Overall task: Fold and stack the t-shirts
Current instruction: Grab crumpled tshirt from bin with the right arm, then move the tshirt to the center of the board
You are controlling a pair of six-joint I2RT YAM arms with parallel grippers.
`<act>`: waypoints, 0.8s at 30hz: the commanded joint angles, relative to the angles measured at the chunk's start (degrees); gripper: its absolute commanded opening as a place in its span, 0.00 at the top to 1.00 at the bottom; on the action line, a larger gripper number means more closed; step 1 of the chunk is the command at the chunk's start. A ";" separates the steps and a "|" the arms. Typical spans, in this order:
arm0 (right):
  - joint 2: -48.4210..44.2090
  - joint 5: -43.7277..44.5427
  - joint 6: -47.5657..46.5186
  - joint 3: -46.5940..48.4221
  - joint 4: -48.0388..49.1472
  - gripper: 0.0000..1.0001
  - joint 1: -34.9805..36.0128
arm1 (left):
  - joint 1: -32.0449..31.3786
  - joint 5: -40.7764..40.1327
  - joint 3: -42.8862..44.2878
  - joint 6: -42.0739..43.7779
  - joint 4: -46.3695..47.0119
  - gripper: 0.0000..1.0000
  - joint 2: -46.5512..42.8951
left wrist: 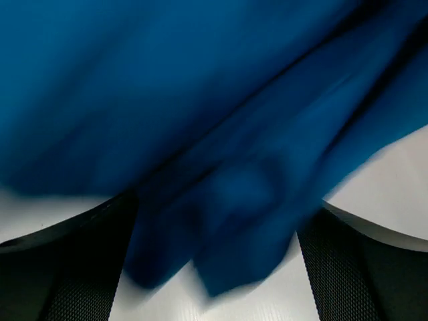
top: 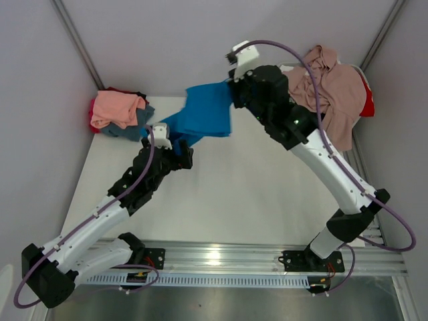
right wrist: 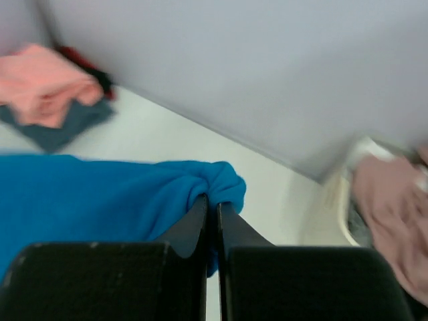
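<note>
White table (top: 234, 194) beneath. The right gripper (right wrist: 215, 214) clamps the bright blue t-shirt (right wrist: 100, 194) at a bunched edge, likely to spread it, while the left gripper (left wrist: 214, 267) gapes wide, with cloth loose between its fingers (left wrist: 67, 267).

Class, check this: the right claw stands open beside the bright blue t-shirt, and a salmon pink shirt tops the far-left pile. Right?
No. The right claw is shut on a bunched edge of the bright blue t-shirt, as the right wrist view shows. The salmon pink shirt does top the far-left pile.
</note>
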 commanded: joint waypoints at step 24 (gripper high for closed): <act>-15.69 11.75 30.49 -44.85 1.28 1.00 3.92 | -0.55 -2.60 0.57 -12.16 -2.71 0.01 3.57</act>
